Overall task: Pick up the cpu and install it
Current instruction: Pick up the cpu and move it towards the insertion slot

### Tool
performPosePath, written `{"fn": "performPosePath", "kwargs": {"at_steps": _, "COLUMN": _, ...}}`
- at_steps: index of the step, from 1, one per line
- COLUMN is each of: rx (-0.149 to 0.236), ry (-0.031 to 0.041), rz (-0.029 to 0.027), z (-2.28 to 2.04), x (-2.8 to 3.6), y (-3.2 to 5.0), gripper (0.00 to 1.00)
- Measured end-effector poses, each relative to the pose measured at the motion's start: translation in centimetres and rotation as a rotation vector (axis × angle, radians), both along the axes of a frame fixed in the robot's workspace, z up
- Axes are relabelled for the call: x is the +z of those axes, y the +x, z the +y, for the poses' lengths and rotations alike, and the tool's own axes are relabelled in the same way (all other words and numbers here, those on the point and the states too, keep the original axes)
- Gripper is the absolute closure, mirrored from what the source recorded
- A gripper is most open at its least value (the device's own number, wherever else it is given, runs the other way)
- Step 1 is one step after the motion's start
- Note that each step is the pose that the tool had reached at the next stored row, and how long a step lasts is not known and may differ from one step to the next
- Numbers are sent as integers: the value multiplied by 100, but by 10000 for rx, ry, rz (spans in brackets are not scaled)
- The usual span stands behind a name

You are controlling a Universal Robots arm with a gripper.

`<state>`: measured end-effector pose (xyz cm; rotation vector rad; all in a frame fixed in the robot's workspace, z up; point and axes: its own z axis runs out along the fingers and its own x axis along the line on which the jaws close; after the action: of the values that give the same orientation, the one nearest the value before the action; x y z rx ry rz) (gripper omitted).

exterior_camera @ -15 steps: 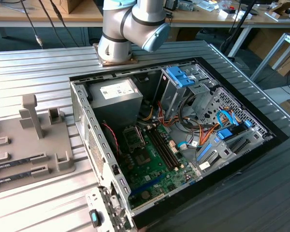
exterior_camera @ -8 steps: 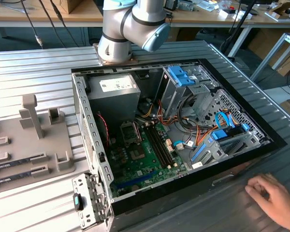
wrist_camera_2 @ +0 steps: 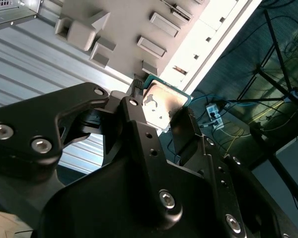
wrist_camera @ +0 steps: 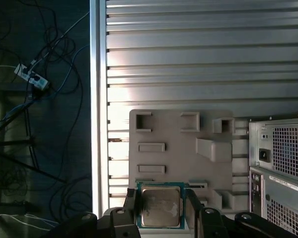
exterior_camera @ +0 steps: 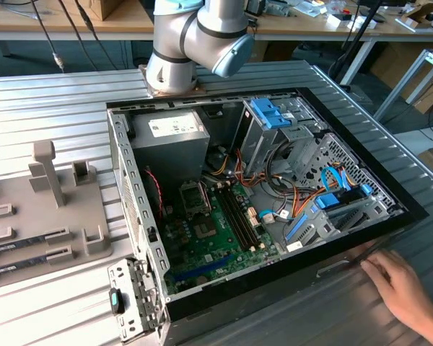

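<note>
Cpu is sitting gripped in the tool, its silvery top facing the camera in both wrist views. The two black fingers are pressing on its opposite edges, closed only as far as the chip's width. In the first wrist view the chip is showing against the edge of a grey fixture tray lying on the ribbed metal surface, and the perforated rear of the computer case is standing just beside that tray.

At the exterior view's left, the tray is carrying upright posts and long dark memory sticks in slots. Next to it the open case is lying on its side. Its green motherboard is facing up, with the socket frame near the power supply. Coloured cables and blue drive brackets are crowding the other half. The robot arm is rising behind the case. At the exterior view's right, a person's hand is resting close beside the case.
</note>
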<state>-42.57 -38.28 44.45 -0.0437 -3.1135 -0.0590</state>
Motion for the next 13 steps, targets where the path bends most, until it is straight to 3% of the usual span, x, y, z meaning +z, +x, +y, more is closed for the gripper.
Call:
{"fn": "performPosePath", "kwargs": {"at_steps": 3, "rx": 0, "ry": 0, "rz": 1, "z": 0, "x": 0, "y": 70, "gripper": 53}}
{"fn": "performPosePath", "kwargs": {"at_steps": 13, "rx": 1, "ry": 0, "rz": 1, "z": 0, "x": 0, "y": 131, "gripper": 53}}
